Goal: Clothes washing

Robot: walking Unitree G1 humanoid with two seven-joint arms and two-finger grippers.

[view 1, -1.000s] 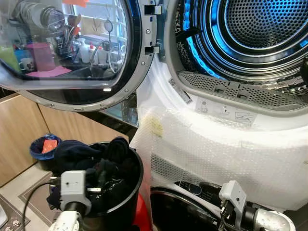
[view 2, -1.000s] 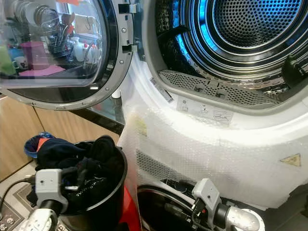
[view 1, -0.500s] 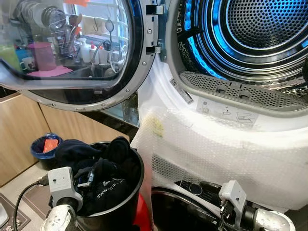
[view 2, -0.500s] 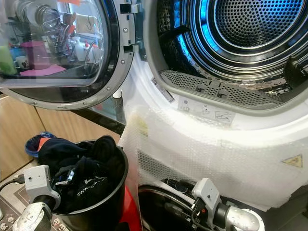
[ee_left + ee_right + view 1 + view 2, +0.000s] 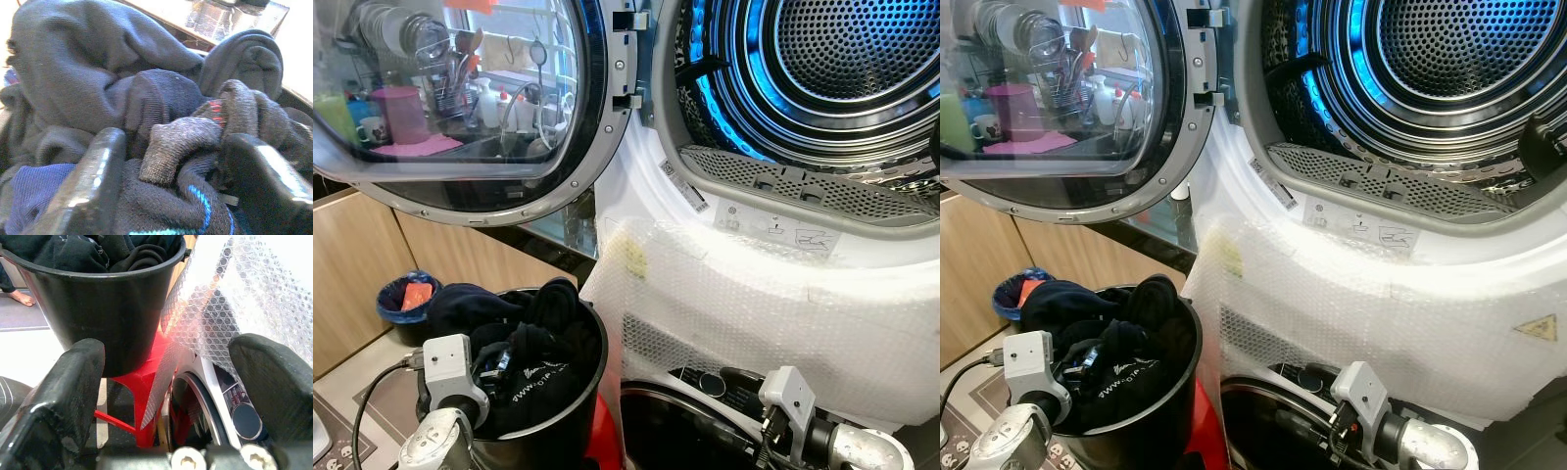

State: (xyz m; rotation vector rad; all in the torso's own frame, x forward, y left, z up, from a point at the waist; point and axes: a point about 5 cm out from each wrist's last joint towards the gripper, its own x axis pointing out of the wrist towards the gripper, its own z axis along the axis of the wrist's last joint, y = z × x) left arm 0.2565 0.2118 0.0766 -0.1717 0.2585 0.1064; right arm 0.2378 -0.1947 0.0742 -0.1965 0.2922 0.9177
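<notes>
Two spread fingers of the left gripper [image 5: 168, 191] are held just over dark clothes [image 5: 524, 338] heaped in the black bucket [image 5: 573, 416]. Beside the bucket, the right gripper [image 5: 168, 382] is held with fingers apart.

The left arm reaches forward at the lower left, its wrist raised and its left claw [image 5: 171, 196] pointing down with the two black fingers [image 5: 90, 181] spread apart. The right arm lies low at the lower right, its right claw [image 5: 171, 382] held level with fingers wide apart, gripping nothing
</notes>
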